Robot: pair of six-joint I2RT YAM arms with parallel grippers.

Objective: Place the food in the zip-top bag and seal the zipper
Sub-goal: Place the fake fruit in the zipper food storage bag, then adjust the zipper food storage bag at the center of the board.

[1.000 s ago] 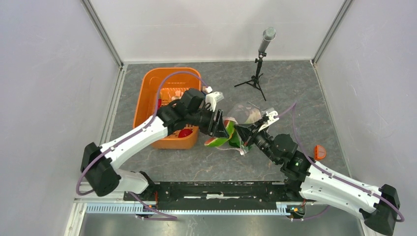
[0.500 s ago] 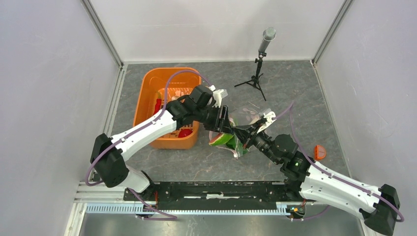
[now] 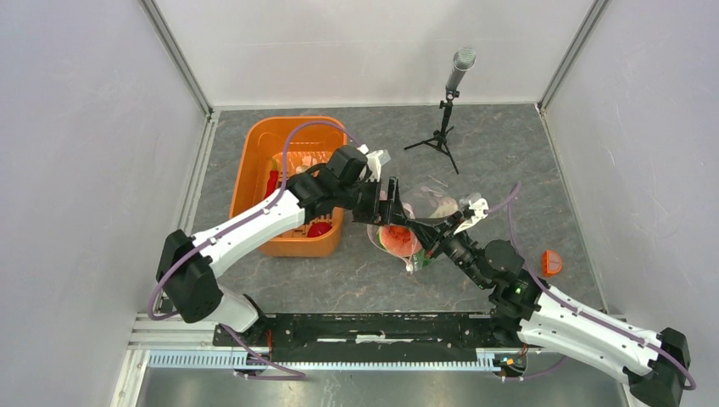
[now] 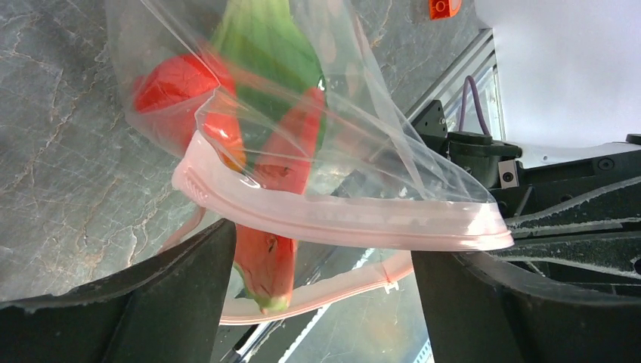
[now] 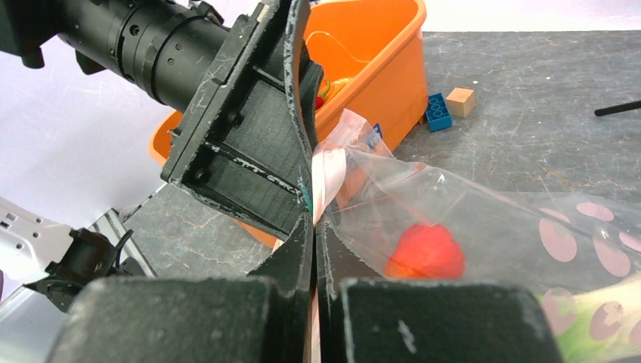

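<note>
The clear zip-top bag (image 3: 424, 216) lies mid-table with its mouth held open. Its pale pink zipper (image 4: 340, 223) spans the left wrist view. Inside lie a green leafy vegetable (image 4: 264, 53) and a red piece (image 4: 174, 83), which also shows in the right wrist view (image 5: 425, 251). The watermelon slice (image 4: 264, 257) sits halfway through the mouth, between the wide-open fingers of my left gripper (image 4: 321, 249), and shows from above (image 3: 397, 240). My left gripper (image 3: 397, 203) hovers at the mouth. My right gripper (image 5: 314, 219) is shut on the bag's pink strip (image 5: 329, 170).
The orange tub (image 3: 254, 144) stands left of the bag with red pieces inside. A blue block (image 5: 438, 112) and a wooden block (image 5: 459, 100) lie beside it. A microphone stand (image 3: 445, 119) is at the back. A small orange item (image 3: 551, 261) lies at the right.
My left gripper moved right to the bag's mouth and opened. The watermelon slice went from its grip into the mouth, red face up. My right gripper barely moved, still holding the strip.
</note>
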